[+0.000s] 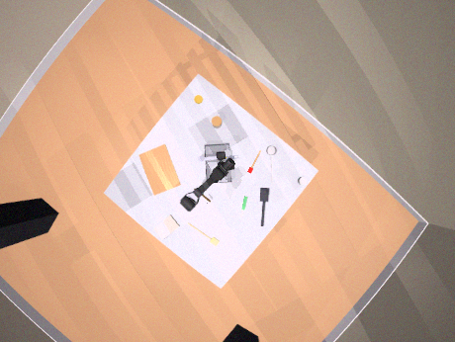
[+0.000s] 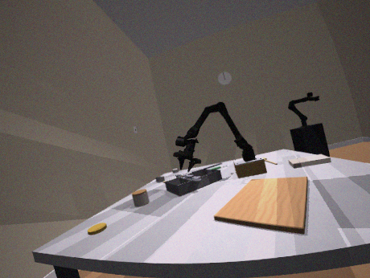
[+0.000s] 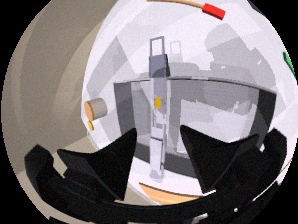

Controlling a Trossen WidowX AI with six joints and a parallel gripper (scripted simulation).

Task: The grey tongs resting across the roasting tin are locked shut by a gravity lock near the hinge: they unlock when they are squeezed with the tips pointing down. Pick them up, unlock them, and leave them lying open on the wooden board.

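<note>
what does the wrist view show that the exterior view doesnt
Only the wrist view shows the grey tongs lengthwise across the roasting tin, lined up between the two fingers, with a small yellow mark near their middle.

Only the exterior view shows the whole wooden board, the whole arm reaching over, a wall clock, and that the gripper hangs above the tin without touching.

Both show the open, empty gripper, the tin and the tan cylinder.

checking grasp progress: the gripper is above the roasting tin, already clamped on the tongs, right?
Not quite. The gripper is above the roasting tin, but its fingers stand apart with the tongs lying untouched below between them, as the wrist view shows.
</note>
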